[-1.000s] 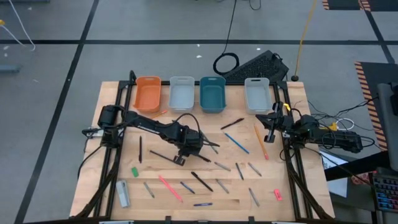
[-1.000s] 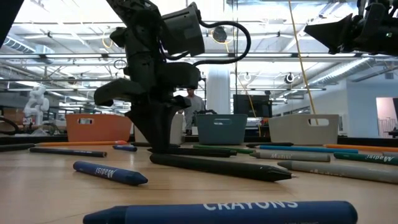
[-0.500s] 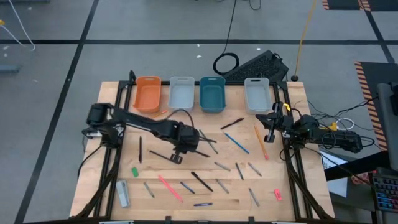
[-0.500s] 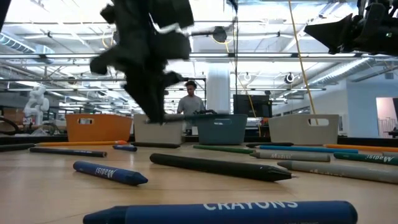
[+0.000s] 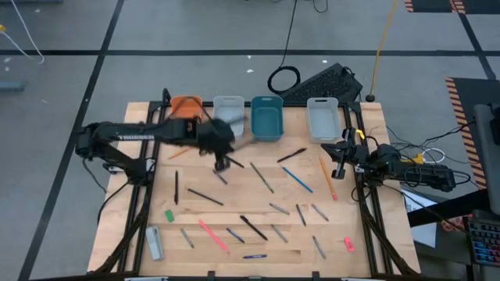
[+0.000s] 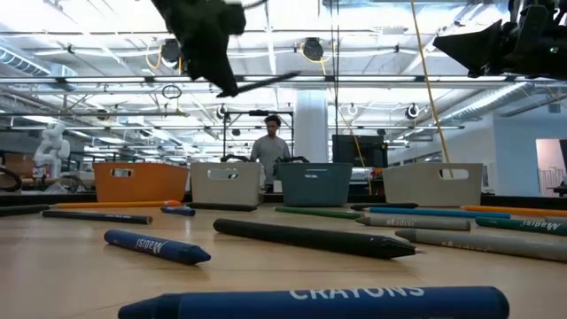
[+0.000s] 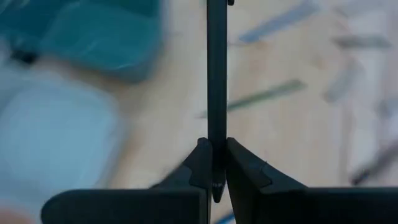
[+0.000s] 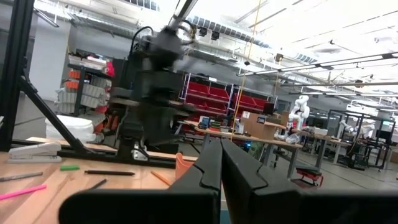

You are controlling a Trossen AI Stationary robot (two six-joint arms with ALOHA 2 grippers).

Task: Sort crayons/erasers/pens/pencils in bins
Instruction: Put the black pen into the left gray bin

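My left gripper (image 5: 222, 161) hangs above the table just near of the pale grey-white bin (image 5: 228, 115), shut on a dark pen (image 7: 216, 68). In the low view the left gripper (image 6: 213, 53) is high up and the pen (image 6: 266, 81) juts from it. An orange bin (image 5: 186, 109), a teal bin (image 5: 266, 117) and a second pale bin (image 5: 323, 117) stand along the far edge. Several pens, pencils and crayons lie on the wood. A green eraser (image 5: 169, 215) and a pink-red eraser (image 5: 348, 244) rest flat near the front. My right gripper (image 5: 341, 160) waits shut at the right. My left gripper pinches the dark pen between its two fingers (image 7: 200, 163), close to one end (image 7: 216, 134). A short stub of the pen shows behind the fingertips; the long rest sticks out forward beyond them. The pen is lifted clear of the table, roughly level in the low view.
A stapler (image 5: 154, 243) lies at the near left corner. A blue crayon (image 6: 310, 301) and a dark pen (image 6: 310, 237) lie close to the low camera. A person (image 6: 270, 146) stands in the room beyond the bins. A dark keyboard (image 5: 328, 78) sits behind the far edge.
My left gripper has risen from the table's middle with the dark pen and gone toward the far edge, to a spot just near of the pale bin. The pen, lying on the wood a second ago, is now lifted clear.
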